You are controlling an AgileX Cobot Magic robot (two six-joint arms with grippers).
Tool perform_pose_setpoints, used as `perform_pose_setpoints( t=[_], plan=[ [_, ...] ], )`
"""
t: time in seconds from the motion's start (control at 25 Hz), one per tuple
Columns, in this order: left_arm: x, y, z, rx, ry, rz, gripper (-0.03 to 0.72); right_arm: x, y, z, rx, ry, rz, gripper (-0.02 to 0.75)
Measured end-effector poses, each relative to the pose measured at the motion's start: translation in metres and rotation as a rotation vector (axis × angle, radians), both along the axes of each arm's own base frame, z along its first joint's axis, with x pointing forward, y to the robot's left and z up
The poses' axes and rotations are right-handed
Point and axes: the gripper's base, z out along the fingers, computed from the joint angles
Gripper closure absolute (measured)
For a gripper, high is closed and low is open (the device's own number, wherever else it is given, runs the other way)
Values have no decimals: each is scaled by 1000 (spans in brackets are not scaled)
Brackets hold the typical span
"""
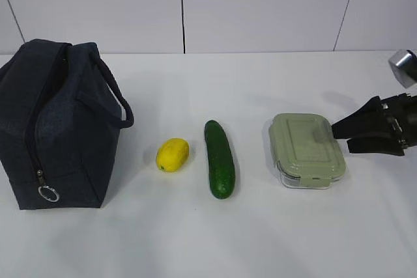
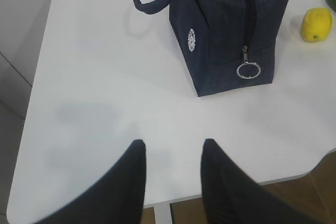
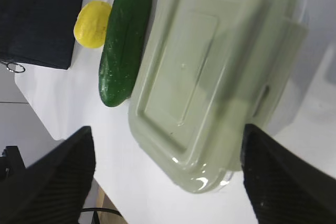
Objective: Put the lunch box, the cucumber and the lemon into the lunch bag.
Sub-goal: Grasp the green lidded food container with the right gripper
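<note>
The lunch box [image 1: 306, 148], clear with a pale green lid, lies on the white table at the right. My right gripper [image 1: 342, 138] is open just off the box's right side. In the right wrist view the box [image 3: 210, 66] sits between and ahead of the right gripper [image 3: 167, 132] fingers, untouched. The dark green cucumber [image 1: 219, 158] lies left of the box, and the yellow lemon [image 1: 172, 154] left of that. The navy lunch bag [image 1: 58, 128] stands at the far left. My left gripper [image 2: 173, 142] is open and empty, well short of the bag [image 2: 231, 24].
The bag's silver ring pull [image 1: 48, 193] hangs low on its front end. One loop handle [image 1: 117, 99] droops toward the lemon. The table's near edge [image 2: 157, 203] lies right under the left gripper's fingers, with brown floor beyond. A pale wall stands behind the table.
</note>
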Motion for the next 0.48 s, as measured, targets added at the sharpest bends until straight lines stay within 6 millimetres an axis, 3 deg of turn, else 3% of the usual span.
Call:
perform_pose_setpoints(
  t=[0.48],
  plan=[
    [0,0,0,0,0,0,450,23,-8,-25,1,9,8,91]
  ],
)
